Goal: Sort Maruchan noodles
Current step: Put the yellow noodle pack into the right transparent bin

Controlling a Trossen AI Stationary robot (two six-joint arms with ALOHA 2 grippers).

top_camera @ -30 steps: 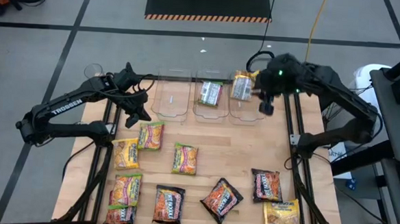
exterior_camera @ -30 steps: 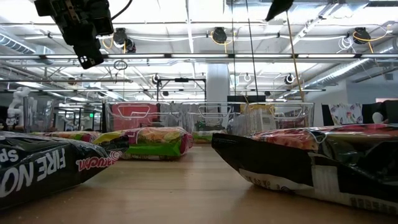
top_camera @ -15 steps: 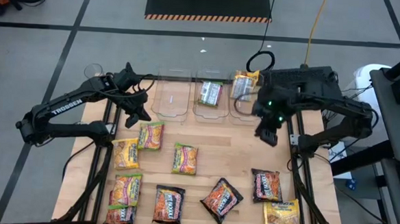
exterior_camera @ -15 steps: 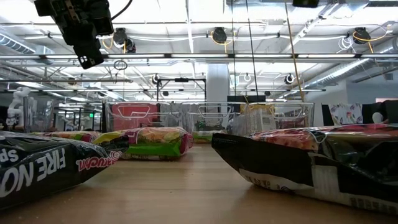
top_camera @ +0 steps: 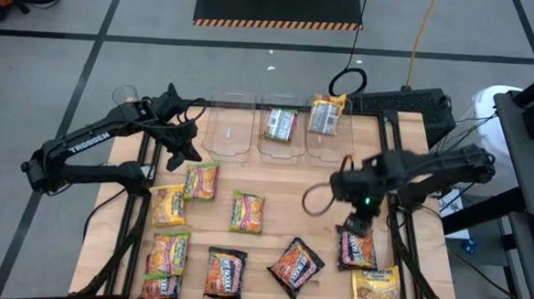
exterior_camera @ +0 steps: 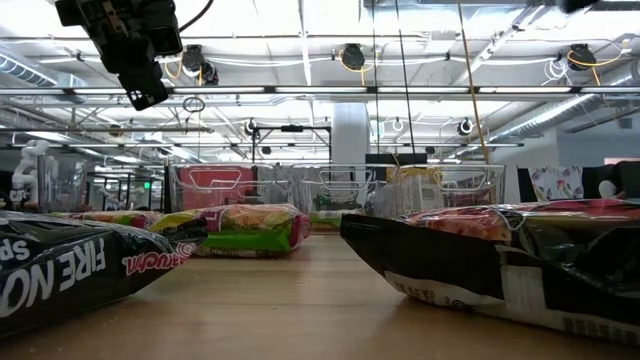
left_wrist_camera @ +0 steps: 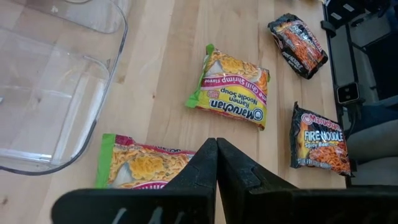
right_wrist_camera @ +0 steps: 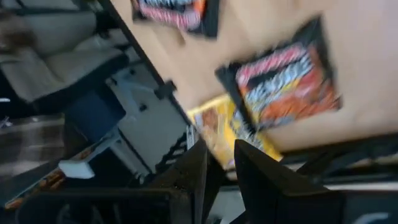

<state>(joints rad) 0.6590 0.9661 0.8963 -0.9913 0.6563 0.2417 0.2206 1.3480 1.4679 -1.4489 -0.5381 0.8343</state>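
Maruchan noodles: two packets already sit in bins, a green-edged packet [top_camera: 280, 125] in the middle bin [top_camera: 280, 153] and a yellow packet [top_camera: 324, 116] in the right bin [top_camera: 329, 156]; the left bin [top_camera: 228, 150] holds nothing we can see. Nine packets lie loose on the table [top_camera: 292, 201].

Nearest the right gripper [top_camera: 357, 223] is a dark packet [top_camera: 356, 248], just below the jaws; the right wrist view shows it [right_wrist_camera: 286, 81] ahead of the fingers with a yellow packet [right_wrist_camera: 227, 134] beside it. These jaws stand slightly apart with nothing between them. We judge the step in hand to be the reach for the next packet, most likely this dark one.

Next move calls for: lower over the dark packet, jaws straddling its crinkly edge, close, lift, carry to a bin. No dark packet is binned yet, so the left bin looks like its place; that is a guess.

The left gripper [top_camera: 187, 148] waits beside the left bin, jaws pressed together and holding nothing. Just ahead of them are a green-edged packet [left_wrist_camera: 134, 168] and, farther on, another [left_wrist_camera: 231, 88], with a Fire Noodle packet [left_wrist_camera: 320, 140] beyond.
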